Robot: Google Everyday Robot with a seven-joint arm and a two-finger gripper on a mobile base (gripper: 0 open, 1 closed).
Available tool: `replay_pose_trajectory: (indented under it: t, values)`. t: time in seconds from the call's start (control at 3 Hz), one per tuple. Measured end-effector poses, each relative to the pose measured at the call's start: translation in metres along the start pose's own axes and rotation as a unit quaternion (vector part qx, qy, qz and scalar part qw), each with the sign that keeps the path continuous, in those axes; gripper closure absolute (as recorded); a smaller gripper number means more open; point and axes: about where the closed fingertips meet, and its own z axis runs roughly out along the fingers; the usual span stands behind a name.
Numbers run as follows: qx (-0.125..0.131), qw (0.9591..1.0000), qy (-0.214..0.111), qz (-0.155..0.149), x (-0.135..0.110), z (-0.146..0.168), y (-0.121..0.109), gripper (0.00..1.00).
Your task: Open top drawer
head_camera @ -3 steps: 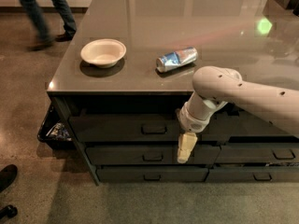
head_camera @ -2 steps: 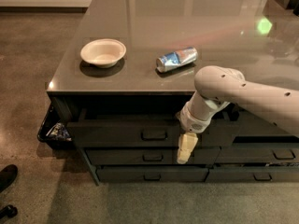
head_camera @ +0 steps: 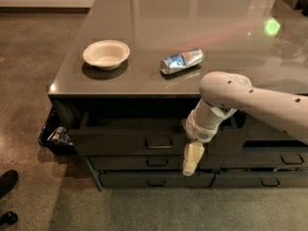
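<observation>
The top drawer is a wide dark grey front under the countertop, with a small loop handle at its centre. It stands pulled out a little, with a dark gap showing behind its upper edge. My gripper hangs from the white arm, pointing down in front of the drawer fronts. It is just to the right of the handle and apart from it, with its cream tip over the second drawer.
A white bowl and a lying crushed can sit on the glossy countertop. A black bin with litter stands at the cabinet's left. The neighbouring drawer stack is at right. A dark shoe is at lower left.
The top drawer's front has come out a little further from under the countertop. The gripper stays to the right of the handle. The people at the far left are out of view.
</observation>
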Motion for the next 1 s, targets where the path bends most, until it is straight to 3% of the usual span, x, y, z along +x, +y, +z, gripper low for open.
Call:
replay_pose_trajectory:
  t: [0.33,0.67,1.0]
  values:
    - [-0.008,0.9999,0.005,0.006,0.002,0.001,0.028,0.0]
    - [-0.015,0.9997,0.008,0.017,0.005,0.002,0.076,0.0]
    - [-0.036,0.9989,0.024,0.017,0.019,0.014,0.104,0.0]
